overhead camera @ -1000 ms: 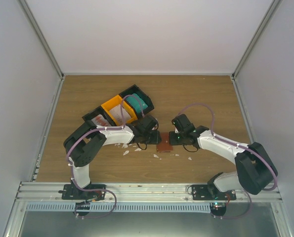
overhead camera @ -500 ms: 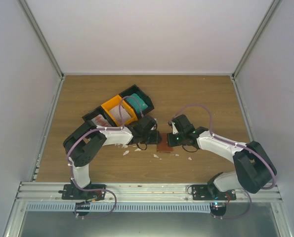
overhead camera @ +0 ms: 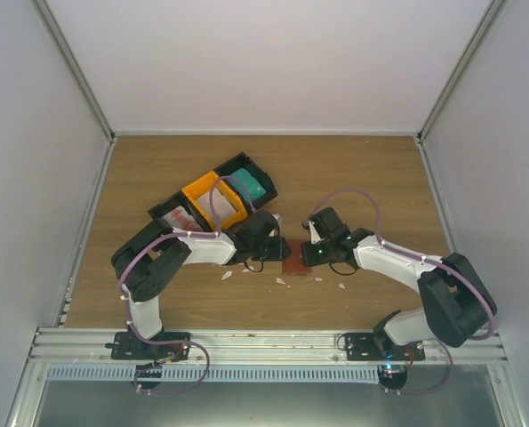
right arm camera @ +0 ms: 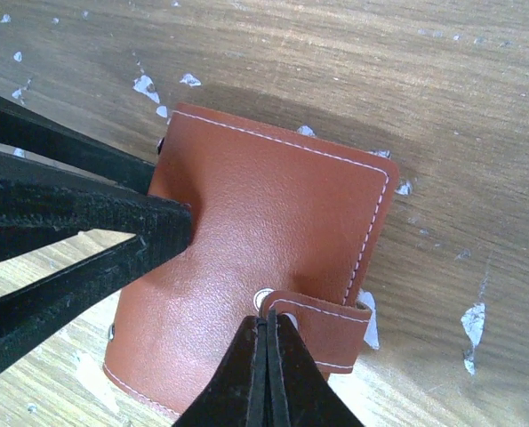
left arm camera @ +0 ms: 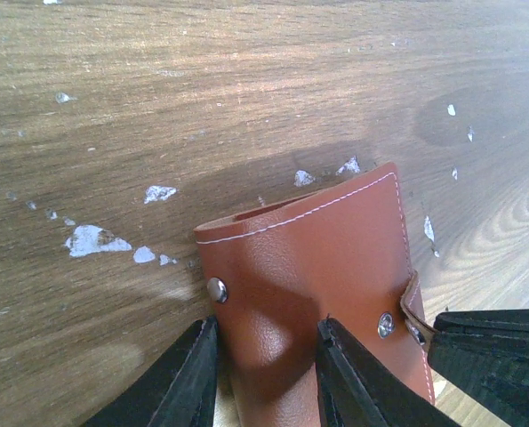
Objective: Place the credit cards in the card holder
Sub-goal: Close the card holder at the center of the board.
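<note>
The card holder [overhead camera: 296, 259], a brown wallet with snap studs, lies at mid-table between both grippers. My left gripper [left arm camera: 266, 325] is shut on its near left part, one finger on each side of the leather [left arm camera: 326, 258]. My right gripper [right arm camera: 268, 318] is shut, its tips touching the end of the wallet's snap strap [right arm camera: 331, 329] beside the stud. The credit cards sit in the tray: a teal one [overhead camera: 249, 189], a whitish one [overhead camera: 218, 206] and a red-and-white one [overhead camera: 182, 219].
The black-and-orange three-bin tray [overhead camera: 212, 182] stands slanted behind my left arm. Small white scraps [overhead camera: 228, 275] are scattered on the wood around the wallet. Grey walls close the table on three sides.
My right gripper has moved slightly left, closer onto the wallet. My left gripper keeps its hold and has barely shifted.
</note>
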### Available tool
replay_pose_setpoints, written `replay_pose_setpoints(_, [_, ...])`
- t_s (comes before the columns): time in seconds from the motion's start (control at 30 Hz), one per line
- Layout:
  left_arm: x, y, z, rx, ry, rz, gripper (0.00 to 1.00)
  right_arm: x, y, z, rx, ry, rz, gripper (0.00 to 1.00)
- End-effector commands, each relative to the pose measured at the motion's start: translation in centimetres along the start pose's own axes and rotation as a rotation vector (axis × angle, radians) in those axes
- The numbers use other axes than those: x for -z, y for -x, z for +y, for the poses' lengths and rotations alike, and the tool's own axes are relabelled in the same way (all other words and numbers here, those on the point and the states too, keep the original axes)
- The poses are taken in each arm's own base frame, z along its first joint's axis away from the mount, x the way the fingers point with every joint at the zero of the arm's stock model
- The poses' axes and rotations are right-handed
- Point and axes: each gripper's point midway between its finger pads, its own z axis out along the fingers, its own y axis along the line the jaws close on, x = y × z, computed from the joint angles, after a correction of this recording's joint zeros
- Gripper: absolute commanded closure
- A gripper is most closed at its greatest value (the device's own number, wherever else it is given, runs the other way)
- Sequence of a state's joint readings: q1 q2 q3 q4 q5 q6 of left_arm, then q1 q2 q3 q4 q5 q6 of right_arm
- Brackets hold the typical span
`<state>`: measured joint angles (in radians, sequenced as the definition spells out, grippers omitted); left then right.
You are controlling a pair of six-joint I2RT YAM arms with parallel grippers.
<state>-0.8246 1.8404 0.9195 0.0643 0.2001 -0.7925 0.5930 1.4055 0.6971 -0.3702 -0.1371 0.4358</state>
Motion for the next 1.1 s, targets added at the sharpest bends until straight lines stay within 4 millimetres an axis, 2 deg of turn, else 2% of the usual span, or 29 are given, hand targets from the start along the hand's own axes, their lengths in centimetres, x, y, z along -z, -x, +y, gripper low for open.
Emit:
replay_pose_setpoints(0.0, [-0.4,-5.6,5.4,0.051,0.176,0.174,0.66,0.0,-0.1,-0.2,0.013,-0.004,0.025,0.99])
replay_pose_setpoints(0.27, [-0.3,-5.4,5.1,0.043,0.166,0.172,0.66,-0.5,0.6,0.5,0.027,0.031,0.021,1.0])
replay_pose_setpoints(0.5, [-0.4,-5.5,5.4,0.046,0.175,0.174,0.66,-0.5,1.2,-0.1,0.027,-0.008,0.001,1.0])
replay_pose_setpoints(1.07, [-0.8,-5.8,5.7,0.048,0.183,0.185,0.67,-1.1,0.1,1.0,0.028,0.062,0.056,1.0])
